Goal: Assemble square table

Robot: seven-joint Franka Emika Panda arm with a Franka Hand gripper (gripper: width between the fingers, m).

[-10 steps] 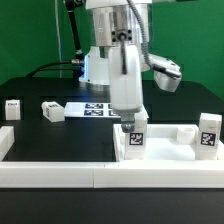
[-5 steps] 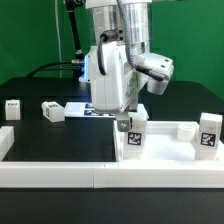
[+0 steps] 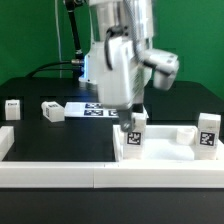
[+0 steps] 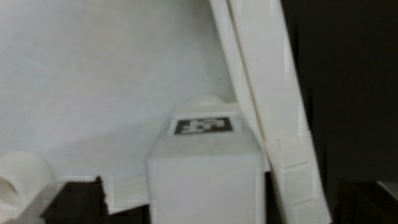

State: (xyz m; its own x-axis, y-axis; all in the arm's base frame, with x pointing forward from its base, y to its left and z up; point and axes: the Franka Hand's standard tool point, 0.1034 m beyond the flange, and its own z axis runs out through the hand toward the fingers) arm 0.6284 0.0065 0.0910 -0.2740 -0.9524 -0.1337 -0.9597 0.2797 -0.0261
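Observation:
The square table's white panel (image 3: 160,148) lies at the front on the exterior view's right, inside the rail. Two tagged white legs stand on it, one (image 3: 136,132) near its left corner and one (image 3: 208,132) at its right end. My gripper (image 3: 130,116) hangs right over the left one, fingers down either side of its top. In the wrist view this leg (image 4: 205,175) with its tag stands on the panel (image 4: 89,80) between my jaws, with dark gaps beside it; the gripper (image 4: 214,208) looks open. Two loose legs (image 3: 50,111) (image 3: 13,108) lie on the exterior view's left.
The long low white border rail (image 3: 60,168) runs along the front and turns back at both ends. The marker board (image 3: 97,108) lies behind, under the arm. A green wall closes the back. The wrist view shows the rail's edge (image 4: 267,110) close beside the leg.
The wrist has turned over the standing leg, one way and then back. The jaws have spread apart from the leg. The leg itself has stayed in place.

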